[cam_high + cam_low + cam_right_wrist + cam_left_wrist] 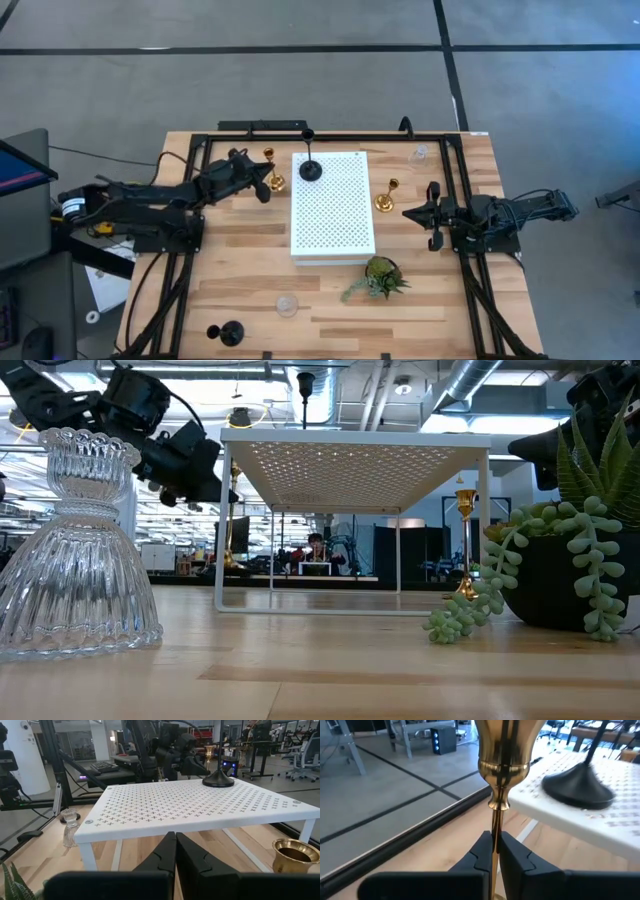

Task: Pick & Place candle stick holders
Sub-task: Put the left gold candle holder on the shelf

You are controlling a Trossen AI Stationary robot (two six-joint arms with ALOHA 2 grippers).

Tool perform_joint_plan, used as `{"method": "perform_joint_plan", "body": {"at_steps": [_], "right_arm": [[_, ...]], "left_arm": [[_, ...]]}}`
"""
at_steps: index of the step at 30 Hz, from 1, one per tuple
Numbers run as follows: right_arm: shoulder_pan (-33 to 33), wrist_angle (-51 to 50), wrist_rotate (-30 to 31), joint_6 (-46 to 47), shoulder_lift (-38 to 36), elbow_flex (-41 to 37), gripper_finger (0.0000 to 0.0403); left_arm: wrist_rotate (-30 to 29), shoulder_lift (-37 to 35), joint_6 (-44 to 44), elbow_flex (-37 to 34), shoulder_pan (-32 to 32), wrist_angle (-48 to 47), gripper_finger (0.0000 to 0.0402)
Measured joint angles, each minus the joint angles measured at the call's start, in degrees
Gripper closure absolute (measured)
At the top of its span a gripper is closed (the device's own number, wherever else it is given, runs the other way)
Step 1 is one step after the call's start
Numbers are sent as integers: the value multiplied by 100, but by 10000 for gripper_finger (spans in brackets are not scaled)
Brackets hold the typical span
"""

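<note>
A gold candle stick holder stands upright left of the white perforated board, with my left gripper shut on it. A black holder rests by its round base on the board's far left corner. A second gold holder stands on the table right of the board, just beyond my shut right gripper, which touches nothing. One clear glass holder stands at the far right and another near the front. A second black holder stands at the near left. My left gripper pinches the gold holder's thin stem, below its knob and cup, between the two fingers. The fingers come level from the table's left and lie across the stem. The holder is upright; its base is in view below the fingers.
A small green plant in a dark pot sits near the board's near right corner. The board stands on thin white legs with open space beneath. A black frame rail runs along the table's far edge.
</note>
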Motion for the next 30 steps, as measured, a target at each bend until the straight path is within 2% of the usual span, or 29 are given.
{"method": "perform_joint_plan", "body": {"at_steps": [11,22,30], "right_arm": [[0,0,0,0,0,1,402],[0,1,0,0,0,1,402],[0,2,0,143,2,2,402]], "left_arm": [[3,-643,-11,0,-470,-140,389],[3,-1532,-48,2,-597,-825,389],[3,-1727,-119,579,-652,-2047,390]]}}
